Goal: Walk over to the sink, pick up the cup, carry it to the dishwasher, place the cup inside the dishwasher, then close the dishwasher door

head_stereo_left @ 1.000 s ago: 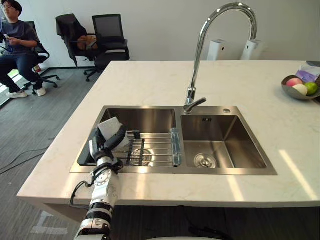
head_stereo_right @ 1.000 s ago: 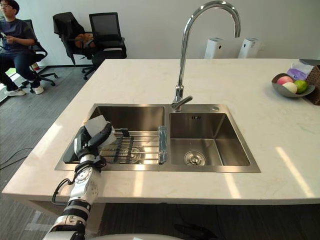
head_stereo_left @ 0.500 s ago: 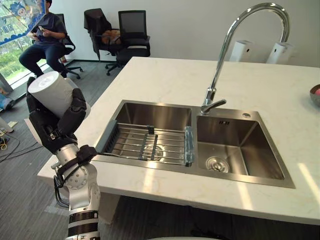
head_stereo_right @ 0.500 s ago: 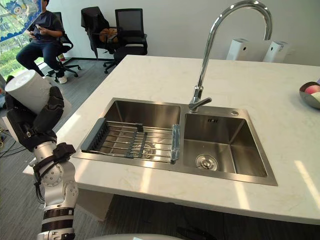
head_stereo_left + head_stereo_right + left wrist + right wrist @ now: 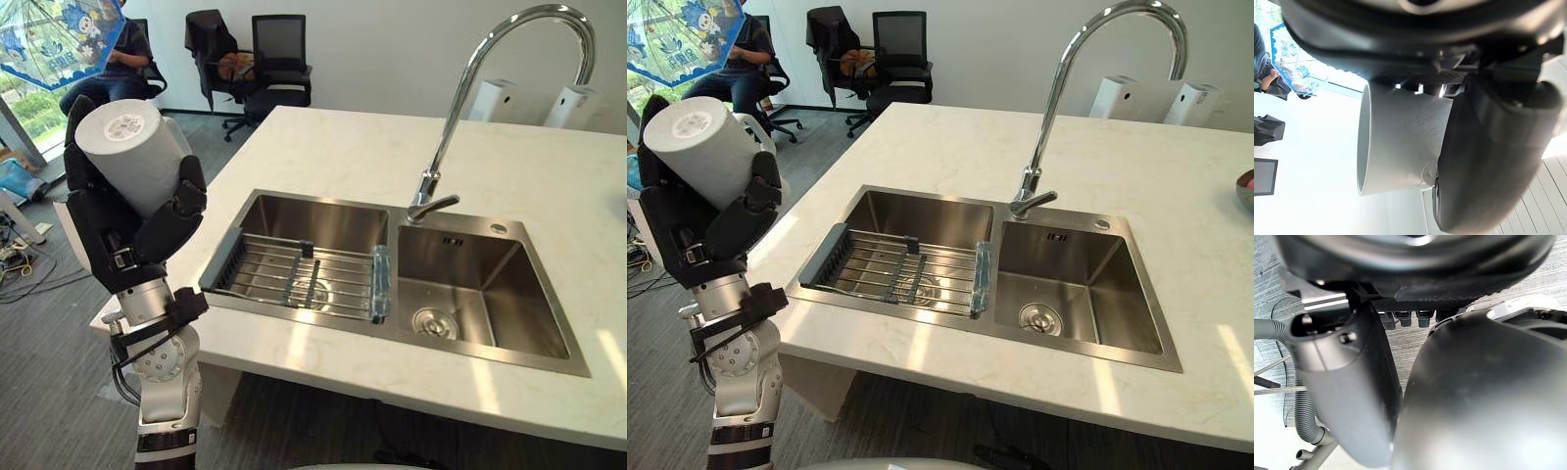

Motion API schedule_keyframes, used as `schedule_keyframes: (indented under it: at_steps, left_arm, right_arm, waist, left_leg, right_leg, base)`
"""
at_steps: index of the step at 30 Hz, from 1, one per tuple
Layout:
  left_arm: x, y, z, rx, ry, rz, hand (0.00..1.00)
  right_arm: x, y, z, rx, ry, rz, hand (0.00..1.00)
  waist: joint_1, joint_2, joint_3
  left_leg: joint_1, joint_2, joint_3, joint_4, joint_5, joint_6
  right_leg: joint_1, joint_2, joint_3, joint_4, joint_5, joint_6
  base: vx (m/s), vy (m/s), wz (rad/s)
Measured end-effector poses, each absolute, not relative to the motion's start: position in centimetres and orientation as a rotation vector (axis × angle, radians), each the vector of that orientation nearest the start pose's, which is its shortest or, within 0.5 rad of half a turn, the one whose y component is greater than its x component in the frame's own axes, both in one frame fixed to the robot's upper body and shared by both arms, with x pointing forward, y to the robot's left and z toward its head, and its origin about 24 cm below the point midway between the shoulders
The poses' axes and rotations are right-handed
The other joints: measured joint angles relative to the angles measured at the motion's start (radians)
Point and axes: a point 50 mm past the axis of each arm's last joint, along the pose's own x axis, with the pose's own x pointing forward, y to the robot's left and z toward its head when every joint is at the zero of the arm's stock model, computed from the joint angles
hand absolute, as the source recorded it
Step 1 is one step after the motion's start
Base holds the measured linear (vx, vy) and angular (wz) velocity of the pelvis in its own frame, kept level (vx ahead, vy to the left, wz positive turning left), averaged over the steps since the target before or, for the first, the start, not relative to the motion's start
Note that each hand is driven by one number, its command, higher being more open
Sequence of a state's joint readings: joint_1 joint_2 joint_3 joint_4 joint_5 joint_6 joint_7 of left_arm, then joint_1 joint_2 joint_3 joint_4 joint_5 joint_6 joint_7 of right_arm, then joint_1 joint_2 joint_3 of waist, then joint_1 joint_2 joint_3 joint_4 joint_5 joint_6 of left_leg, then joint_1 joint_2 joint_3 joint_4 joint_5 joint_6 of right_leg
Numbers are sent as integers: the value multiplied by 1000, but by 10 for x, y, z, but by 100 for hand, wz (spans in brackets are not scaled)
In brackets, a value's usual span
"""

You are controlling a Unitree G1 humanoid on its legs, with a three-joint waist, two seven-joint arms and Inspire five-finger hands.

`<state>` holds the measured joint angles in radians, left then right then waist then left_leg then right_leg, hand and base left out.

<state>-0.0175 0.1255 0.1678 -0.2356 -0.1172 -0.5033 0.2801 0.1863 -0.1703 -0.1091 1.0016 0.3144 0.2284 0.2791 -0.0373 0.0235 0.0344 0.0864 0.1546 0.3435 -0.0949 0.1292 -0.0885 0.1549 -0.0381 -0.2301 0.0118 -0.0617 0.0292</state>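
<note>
A white cylindrical cup point(image 5: 132, 157) is held high, bottom up and tilted, to the left of the counter, well clear of the sink point(image 5: 323, 220). My left hand point(image 5: 127, 245) is shut on it, with dark fingers and thumb wrapped round its side. In the left wrist view the cup point(image 5: 1396, 142) shows past the thumb point(image 5: 1488, 161), its open mouth turned away from the palm. My right hand point(image 5: 1474, 396) appears as a dark bulk over grey floor in the right wrist view.
A double steel sink sits in the pale stone counter point(image 5: 333, 147), with a wire rack point(image 5: 304, 279) across its left basin and a tall curved faucet point(image 5: 460, 88). Office chairs point(image 5: 279, 59), a seated person point(image 5: 118, 69) and a blue umbrella point(image 5: 49, 39) are at the far left.
My left hand has lifted the cup off the sink rack, up and to the left of the counter. The whole picture has shifted, so the camera has moved too.
</note>
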Motion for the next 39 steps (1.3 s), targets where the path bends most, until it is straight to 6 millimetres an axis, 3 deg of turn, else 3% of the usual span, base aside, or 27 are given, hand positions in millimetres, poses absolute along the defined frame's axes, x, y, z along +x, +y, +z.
schedule_keyframes:
  at_steps: [18,24,28,30,31,32,33,34,35,36,37,38,39]
  left_arm:
    - [226,203,145,-46,-752,304,0]
    - [220,207,132,-30,-669,323,0]
    - [211,206,125,-45,-614,350,0]
    - [204,205,123,-43,-606,378,0]
    - [201,204,122,-52,-604,396,0]
    - [199,206,121,-52,-599,426,0]
    - [199,207,121,-58,-602,440,0]
    - [198,208,122,-62,-612,460,0]
    - [198,207,122,-62,-613,459,0]
    - [198,206,123,-60,-617,456,0]
    - [201,201,129,-72,-648,426,0]
    - [206,192,135,-90,-678,377,0]
    - [206,190,137,-95,-691,370,0]
  right_arm:
    - [46,-214,-165,422,1291,-174,100]
    - [45,-221,-163,388,1300,-158,100]
    - [55,-226,-161,327,1302,-97,100]
    - [64,-231,-158,290,1293,-71,100]
    - [68,-235,-156,259,1285,-54,100]
    - [73,-237,-155,235,1286,-37,100]
    - [76,-236,-155,239,1283,-30,100]
    - [83,-239,-154,241,1282,-35,100]
    - [85,-243,-152,234,1283,-41,100]
    - [84,-245,-152,231,1280,-46,100]
    - [87,-253,-148,219,1251,-64,100]
    - [86,-259,-146,230,1223,-94,100]
    - [85,-259,-146,245,1214,-102,100]
  waist:
    - [1,12,0]
    - [10,38,1]
    - [25,54,40]
    - [40,75,62]
    - [55,95,72]
    - [76,68,75]
    - [80,55,90]
    - [81,45,114]
    - [80,47,119]
    - [79,52,116]
    - [63,78,118]
    - [43,93,123]
    - [22,76,110]
  left_leg:
    - [-6,0,-3,0,4,2]
    - [-11,2,-9,11,4,3]
    - [-90,6,-99,77,7,7]
    - [-148,5,-168,75,37,7]
    - [-188,8,-202,64,13,-7]
    - [-226,-1,-149,73,-55,-15]
    - [-248,-1,-95,120,-81,28]
    - [-285,20,43,331,-129,117]
    - [-274,66,158,541,-162,163]
    - [-257,89,206,603,-190,171]
    - [-257,103,276,605,-183,170]
    - [-263,68,298,546,-150,206]
    - [-240,-1,253,395,-108,183]
  right_leg:
    - [0,1,-2,-1,3,-1]
    - [5,3,-7,1,4,-2]
    - [-4,8,-91,16,-1,-8]
    - [-44,10,-155,55,-24,-18]
    - [-86,10,-200,82,-51,-28]
    - [-112,-14,-237,74,-43,-44]
    - [-122,-30,-258,75,-37,-53]
    - [-127,-65,-306,94,-32,-50]
    - [-120,-86,-341,124,-37,-43]
    - [-118,-91,-363,136,-40,-45]
    - [-124,-100,-425,197,-59,-49]
    - [-158,-118,-470,250,-105,-54]
    - [-162,-101,-473,176,-105,-61]
  base:
    - [0,0,0]
    - [1,0,3]
    - [-66,-20,66]
    - [-165,-33,93]
    - [-197,-37,106]
    - [-174,-29,102]
    - [-115,-34,103]
    - [-23,-16,99]
    - [-1,-13,102]
    - [9,11,127]
    - [-81,32,173]
    - [-146,33,201]
    - [-191,3,241]
